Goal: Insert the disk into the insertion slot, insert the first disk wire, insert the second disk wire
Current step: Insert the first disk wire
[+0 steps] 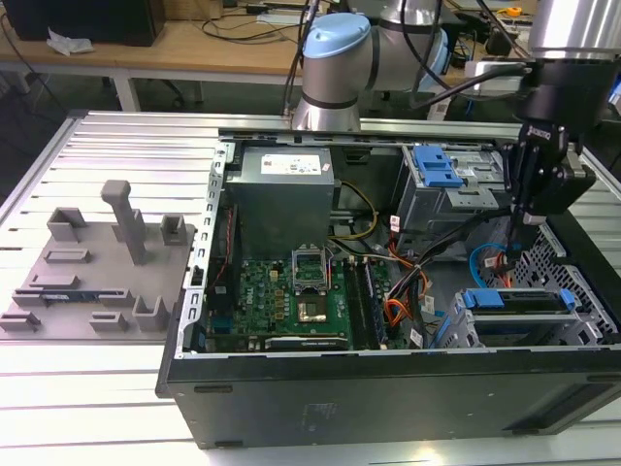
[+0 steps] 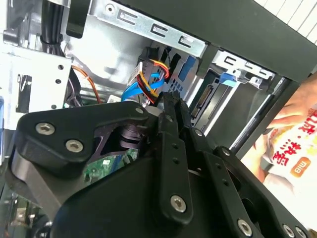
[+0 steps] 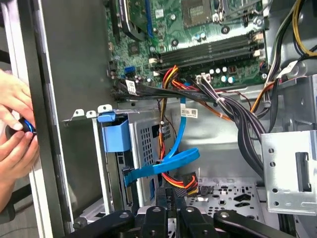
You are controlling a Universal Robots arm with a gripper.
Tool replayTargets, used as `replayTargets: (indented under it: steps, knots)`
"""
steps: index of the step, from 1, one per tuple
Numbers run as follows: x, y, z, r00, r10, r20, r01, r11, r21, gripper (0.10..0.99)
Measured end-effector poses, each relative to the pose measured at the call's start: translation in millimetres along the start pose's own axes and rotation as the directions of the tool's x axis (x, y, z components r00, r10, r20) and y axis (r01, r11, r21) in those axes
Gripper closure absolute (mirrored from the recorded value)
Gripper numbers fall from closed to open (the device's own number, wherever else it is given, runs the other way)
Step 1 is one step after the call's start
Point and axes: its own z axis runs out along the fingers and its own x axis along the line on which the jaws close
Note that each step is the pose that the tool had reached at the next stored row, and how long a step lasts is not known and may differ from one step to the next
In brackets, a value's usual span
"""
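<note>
Exterior view.
- Open computer case (image 1: 388,388) on a slatted metal table (image 1: 116,155).
- The disk (image 1: 514,299): seated in the insertion slot (image 1: 568,277), at 4 o'clock from the motherboard (image 1: 281,301). Its long axis runs 9-to-3. The end with the blue carrier's tab faces 9 o'clock, into the case.
- The gripper (image 1: 517,225): hangs from 12 o'clock, just above the disk's inner end, among a blue flat cable (image 1: 480,264) and orange wires (image 1: 500,262).
- Grey moulded fixture (image 1: 97,272): on the table at 9 o'clock of the case.

Second wrist view.
- The gripper (image 2: 172,101): fingers (image 2: 166,111) drawn together, a small gap between them. Their tips lie against a bundle of coloured wires (image 2: 156,69) beside the blue flat cable (image 2: 138,89). Whether they pinch the bundle cannot be told.
- A person's hand (image 2: 297,106) with a printed packet (image 2: 292,148): outside the case wall.

First wrist view.
- The disk (image 3: 115,131): seen from above within the perforated insertion slot (image 3: 146,139), long axis running 12-to-6.
- Blue flat cable (image 3: 168,166): reaches the disk's near end.
- Coloured wires (image 3: 181,181): end in a black plug just beside the gripper (image 3: 169,198).
- Two hands (image 3: 15,124): outside the case.
</note>
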Motion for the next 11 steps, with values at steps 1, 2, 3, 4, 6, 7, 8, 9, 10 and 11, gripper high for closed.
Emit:
replayTargets:
  steps: [1,2,3,4,6,7,8,9,10,11]
  knots:
    - [-0.5,-4.2,0.0,1.0,-0.008,-0.002,0.008,0.9998,-0.02,0.922]
    - [-0.7,-7.5,0.1,0.9999,-0.015,-0.0036,0.015,0.9993,-0.035,0.922]
    - [-0.7,-9.9,0.2,0.9998,-0.019,-0.004,0.019,0.9988,-0.046,0.922]
    - [1.1,-12.1,1.0,0.9997,-0.024,0.0034,0.024,0.9981,-0.057,0.922]
    - [4.6,-12.8,2.4,0.9994,-0.025,0.0233,0.027,0.9976,-0.063,0.922]
    - [6.2,-13.0,3.2,0.9991,-0.026,0.0339,0.028,0.9975,-0.065,0.922]
    - [8.3,-13.2,4.0,0.9984,-0.026,0.0499,0.029,0.9973,-0.067,0.922]
    - [10.3,-13.5,4.8,0.9973,-0.026,0.0686,0.031,0.9972,-0.069,0.922]
    - [11.5,-13.6,5.4,0.9964,-0.026,0.0808,0.032,0.997,-0.07,0.922]
    - [13.9,-13.9,6.4,0.994,-0.026,0.1063,0.034,0.9968,-0.072,0.922]
